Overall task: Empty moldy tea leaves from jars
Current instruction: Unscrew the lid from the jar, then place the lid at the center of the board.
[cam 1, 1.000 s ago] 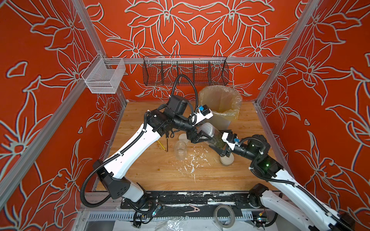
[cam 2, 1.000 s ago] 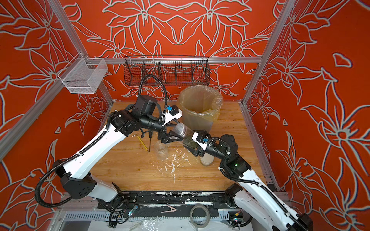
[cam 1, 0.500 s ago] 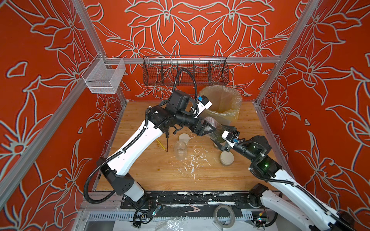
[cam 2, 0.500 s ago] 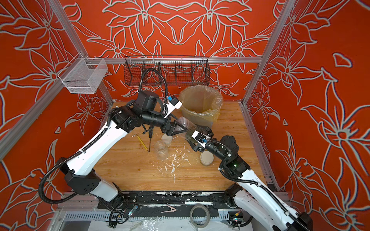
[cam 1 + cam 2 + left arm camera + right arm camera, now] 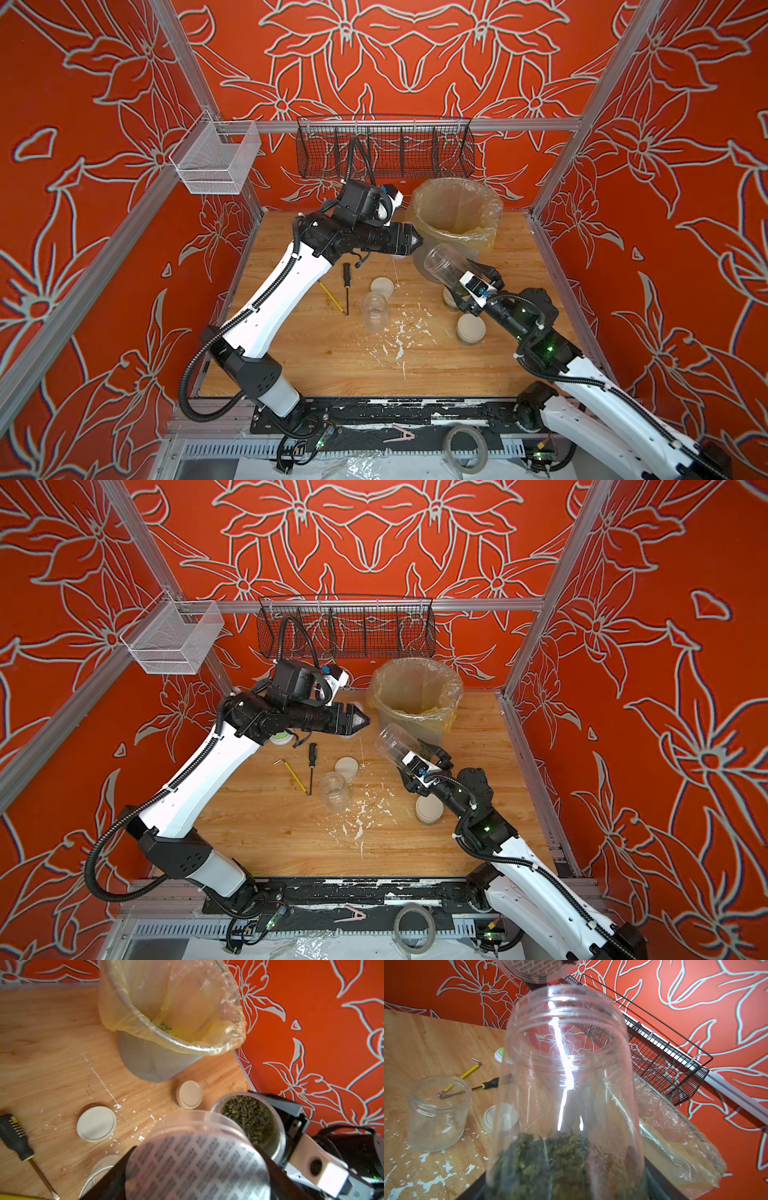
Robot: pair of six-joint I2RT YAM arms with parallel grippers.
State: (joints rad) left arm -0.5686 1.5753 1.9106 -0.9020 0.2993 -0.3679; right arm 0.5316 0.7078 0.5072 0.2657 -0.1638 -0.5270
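My right gripper (image 5: 462, 283) (image 5: 562, 1186) is shut on the base of a tall clear jar (image 5: 444, 264) (image 5: 566, 1064). The jar has no lid and tilts with its mouth toward the bin (image 5: 457, 243). The moldy tea leaves (image 5: 550, 1157) (image 5: 247, 1118) lie at its lower end. My left gripper (image 5: 415, 241) (image 5: 195, 1169) hangs just left of the jar's mouth, shut on a white lid with grey dots (image 5: 193, 1157). A short empty jar (image 5: 374, 311) stands open at mid-table. A closed jar with a cream lid (image 5: 469, 328) stands beside my right arm.
A loose cream lid (image 5: 381, 286), a black screwdriver (image 5: 346, 286) and a yellow hex key (image 5: 331, 296) lie left of centre. White paint flecks (image 5: 399, 336) dot the wood. A wire basket (image 5: 384, 151) hangs on the back wall. Some leaves (image 5: 163, 1026) lie in the bin's liner.
My left gripper has pulled back from the jar's mouth with the dotted lid, leaving the jar open. My right gripper has moved the jar closer to the bin.
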